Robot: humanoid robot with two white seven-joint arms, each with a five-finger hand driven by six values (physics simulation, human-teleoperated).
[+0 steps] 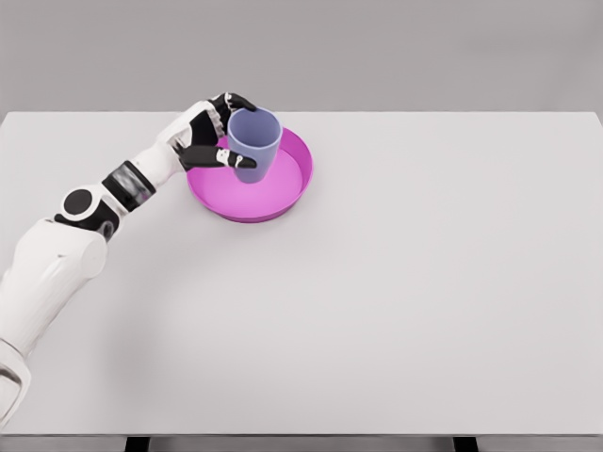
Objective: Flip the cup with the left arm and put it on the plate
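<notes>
Fingers (236,160): You see the dark fingers curled around the cup, one low across the side facing you, others wrapped over the far side near the rim. They are closed on the cup wall.

Left hand (209,132): It sits on the left side of the cup, at the left rim of the plate, with the palm turned toward the cup.

Cup (254,141): Your task object is a pale blue-grey cup, held mouth up and tilted slightly. It is over the middle to back part of the plate. You cannot tell from this view whether its base touches the plate floor or is held just above it.

Plate (283,193): A magenta round plate with a raised rim. It lies flat on the counter, directly beneath the cup.

Left arm (85,226): The white forearm runs from the cup down and left to the lower left edge of your view, with a dark band at the wrist and a dark joint at the elbow.

Counter (424,301): A light grey surface that carries the plate and spreads wide to the right of it and toward you.
</notes>
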